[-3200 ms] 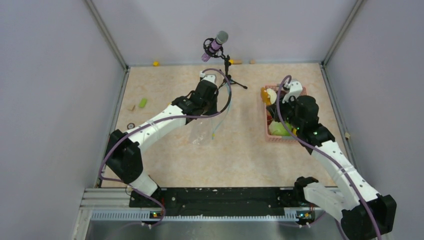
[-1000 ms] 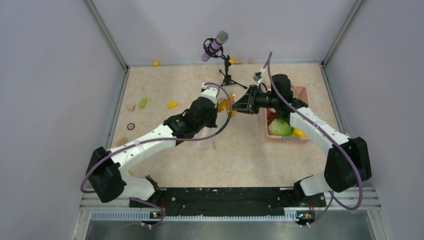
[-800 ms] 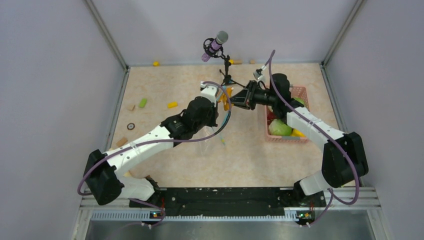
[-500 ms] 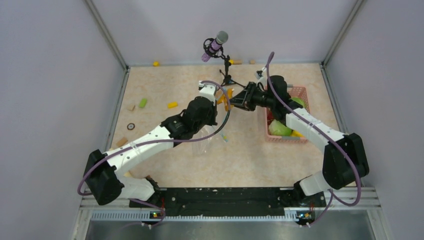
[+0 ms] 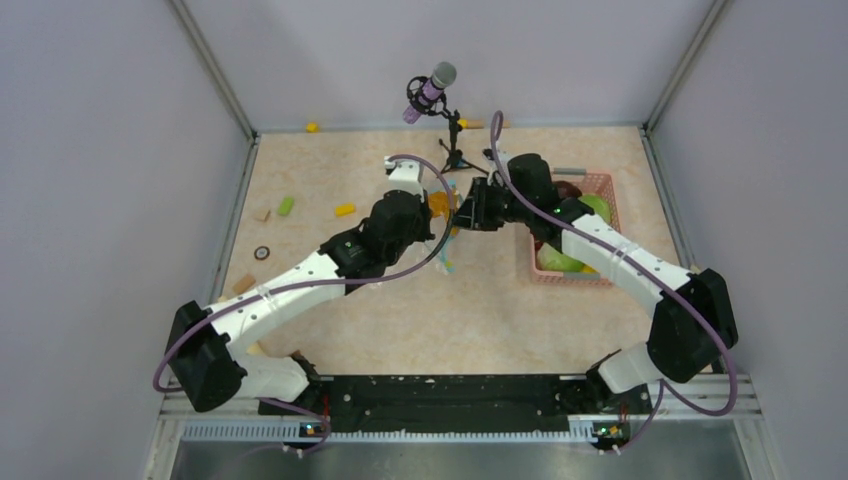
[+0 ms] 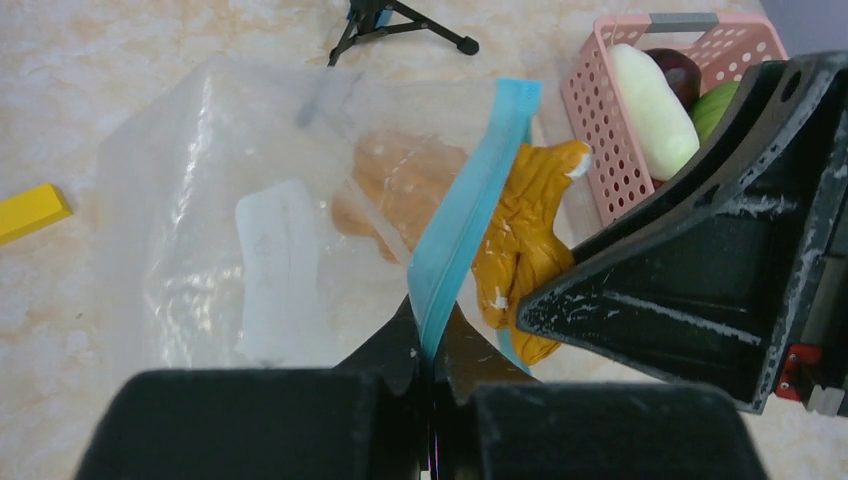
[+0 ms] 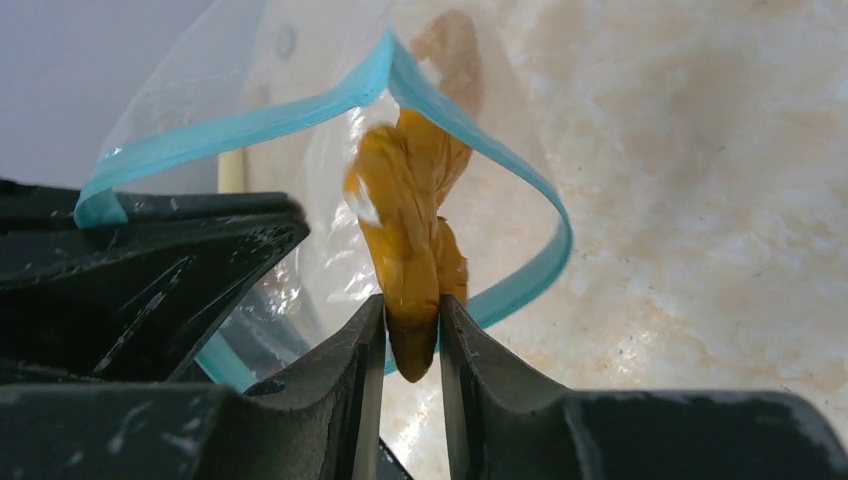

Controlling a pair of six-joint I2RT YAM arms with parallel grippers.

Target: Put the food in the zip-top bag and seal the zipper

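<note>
Since a second ago: the right arm has shifted left from the basket toward table centre, and the left wrist has lifted farther back.

Top view. Both arms are stretched forward and angled inward, wrists almost meeting. The left gripper and right gripper face each other, with a wrinkled yellow-orange toy food piece between them. The pink plastic lattice basket sits beneath the right forearm.

Left wrist view. The left gripper is pressed together, pinching the light blue zipper strip, a flat matte band. The clear crinkly plastic zip-top bag hangs glossy and creased over the marbled beige table. The orange piece lies partly behind the film. In the basket are a white oblong toy vegetable and a dark red round piece.

Right wrist view. The right gripper has both fingers touching the orange piece, pinching its lower end. The zipper strip bows into an open loop, and the piece's upper end pokes through it into the bag.
</note>
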